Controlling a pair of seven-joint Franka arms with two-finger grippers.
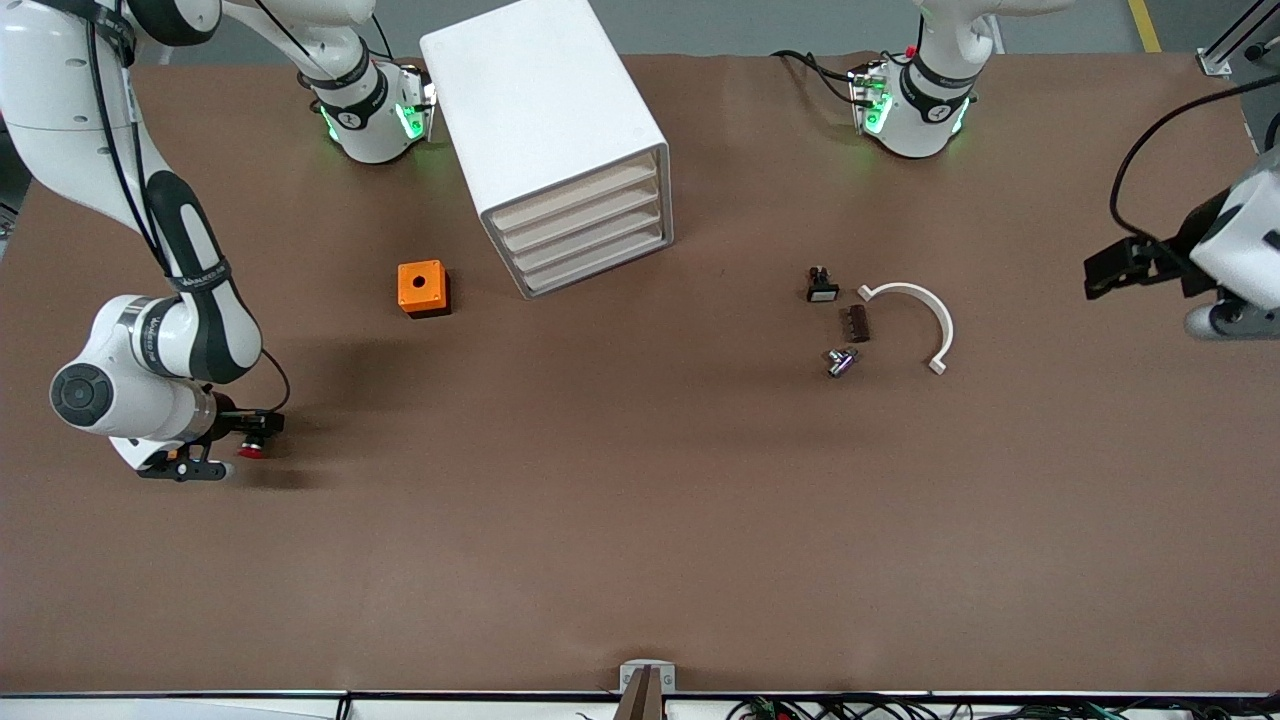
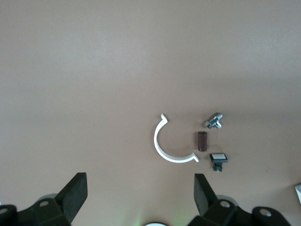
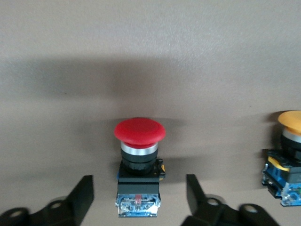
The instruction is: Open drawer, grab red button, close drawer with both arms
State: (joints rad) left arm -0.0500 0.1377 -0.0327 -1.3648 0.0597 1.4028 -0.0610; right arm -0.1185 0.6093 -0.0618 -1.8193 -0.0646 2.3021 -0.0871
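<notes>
The button (image 3: 139, 132), with its red cap and black-and-blue body, rests on the table near the right arm's end. My right gripper (image 3: 139, 184) is low over it, open. Its fingers (image 3: 82, 195) stand either side of the button's body with a gap on each side. In the front view the red cap (image 1: 250, 451) shows beside the right gripper (image 1: 235, 446). The white cabinet (image 1: 545, 110) has several drawers (image 1: 590, 225), all shut. My left gripper (image 1: 1100, 276) hangs open above the left arm's end of the table, its fingers (image 2: 75, 193) holding nothing.
A yellow-capped button (image 3: 289, 155) sits close beside the red one. An orange cube with a hole (image 1: 422, 288) stands near the cabinet. A white curved piece (image 1: 930, 315), a brown part (image 1: 858, 323), a metal part (image 1: 840, 362) and a small black switch (image 1: 822, 286) lie toward the left arm's end.
</notes>
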